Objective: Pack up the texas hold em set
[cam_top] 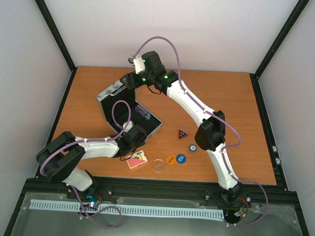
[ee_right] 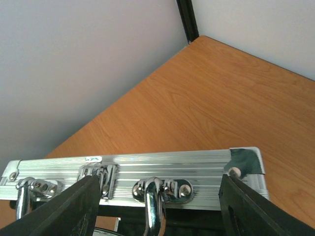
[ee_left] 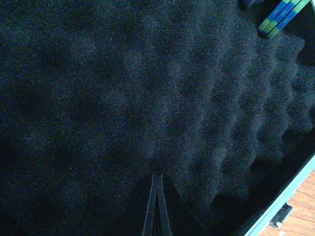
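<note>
The silver case (cam_top: 111,91) lies open at the table's middle left, with blue-white chips (cam_top: 142,113) in its black foam. My right gripper (cam_top: 129,82) is at the raised lid's front rim (ee_right: 162,164); its jaws stand open, one on each side of the chrome handle mount (ee_right: 162,191). My left gripper (cam_top: 140,131) is shut and empty, its tips (ee_left: 156,179) against the foam lining (ee_left: 123,98); chips (ee_left: 279,17) show at the top right of that view. On the table lie a pink card deck (cam_top: 137,160), clear disc (cam_top: 159,165), orange disc (cam_top: 170,160), blue disc (cam_top: 181,158), blue-white chip (cam_top: 192,147) and red-black triangle (cam_top: 183,133).
A black frame with white walls bounds the wooden table (cam_top: 225,99). The loose pieces lie near the front edge, between the two arms. The case's aluminium edge (ee_left: 288,194) runs along the lower right of the left wrist view.
</note>
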Controlling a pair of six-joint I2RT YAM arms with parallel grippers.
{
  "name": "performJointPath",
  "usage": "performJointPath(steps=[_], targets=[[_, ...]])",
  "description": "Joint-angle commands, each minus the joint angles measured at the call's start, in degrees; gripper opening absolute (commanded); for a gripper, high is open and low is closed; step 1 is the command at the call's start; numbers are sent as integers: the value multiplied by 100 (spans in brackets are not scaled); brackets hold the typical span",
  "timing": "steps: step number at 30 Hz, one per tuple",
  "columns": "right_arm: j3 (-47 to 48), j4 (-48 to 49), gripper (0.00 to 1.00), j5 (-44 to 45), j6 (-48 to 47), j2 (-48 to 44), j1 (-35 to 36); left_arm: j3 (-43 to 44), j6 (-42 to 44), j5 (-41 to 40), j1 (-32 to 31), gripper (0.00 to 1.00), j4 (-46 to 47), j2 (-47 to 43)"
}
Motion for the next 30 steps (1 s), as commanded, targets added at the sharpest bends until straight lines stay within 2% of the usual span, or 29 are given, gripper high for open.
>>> performJointPath(steps=[1, 10, 17, 30], targets=[[-235, -398, 69, 440, -95, -157, -27, -314, 8, 530, -15, 1, -1151, 373], [-306, -503, 68, 514, -49, -87, -47, -348, 0, 528, -18, 1, -1127, 379], [-1010, 71, 69, 583, -2, -628, -63, -348, 0, 536, -15, 1, -1111, 407], [-757, -112, 69, 677, -43, -560, -89, -383, -19, 541, -18, 1, -1093, 402]])
